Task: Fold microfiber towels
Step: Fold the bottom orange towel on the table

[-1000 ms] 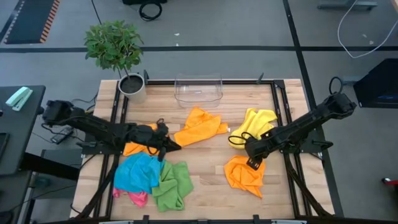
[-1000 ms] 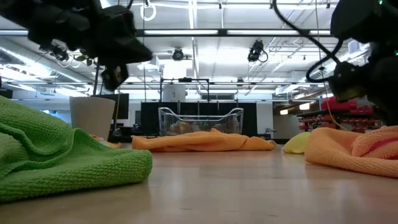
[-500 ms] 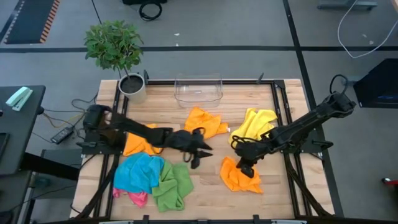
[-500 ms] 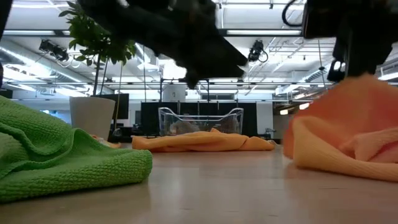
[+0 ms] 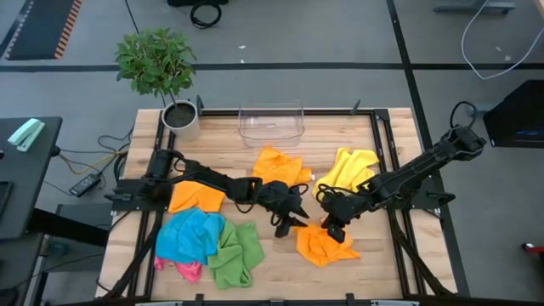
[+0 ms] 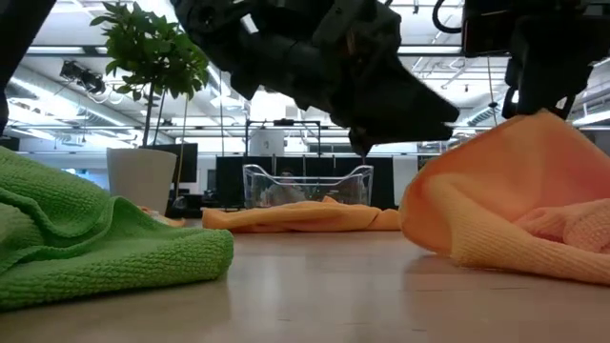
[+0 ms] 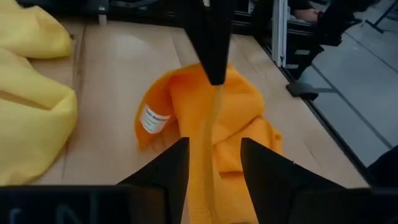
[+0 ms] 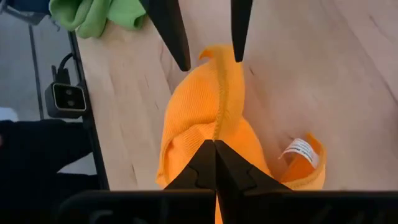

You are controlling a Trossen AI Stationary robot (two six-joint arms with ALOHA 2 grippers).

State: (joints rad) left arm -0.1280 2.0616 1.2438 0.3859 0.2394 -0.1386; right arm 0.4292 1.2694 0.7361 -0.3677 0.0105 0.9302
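An orange microfiber towel (image 5: 323,244) lies bunched near the table's middle, a white label (image 7: 152,118) on one edge. My right gripper (image 5: 331,224) is shut on it and holds one hem up as a ridge (image 6: 534,129). My left gripper (image 5: 287,221) reaches in from the left, open. Its fingers (image 8: 177,43) stand on either side of the ridge's free end (image 8: 212,53). Lying loose are another orange towel (image 5: 276,166), a yellow one (image 5: 350,168), a third orange one (image 5: 195,197), and blue (image 5: 191,234), green (image 5: 238,255) and pink (image 5: 187,270) ones. My right gripper pinches the orange towel's stitched hem (image 8: 217,127) between its two shut fingers, slanting down from the right. The pinched part is raised in a peak, and the rest of the cloth (image 6: 515,238) sags slack onto the table. Whether my left gripper touches the ridge I cannot tell.
A clear plastic bin (image 5: 272,123) stands at the far edge. A potted plant (image 5: 178,115) stands at the far left corner. Bare wood (image 5: 280,263) shows between the green towel and the held one. A metal frame (image 5: 387,170) runs along the table's sides.
My left gripper has swung from the left-hand pile toward the table's right, over to the held orange towel, and has opened. My right gripper has shut on that towel and risen, pulling its hem up into a peak. The cloth has bunched and slid a little toward the left.
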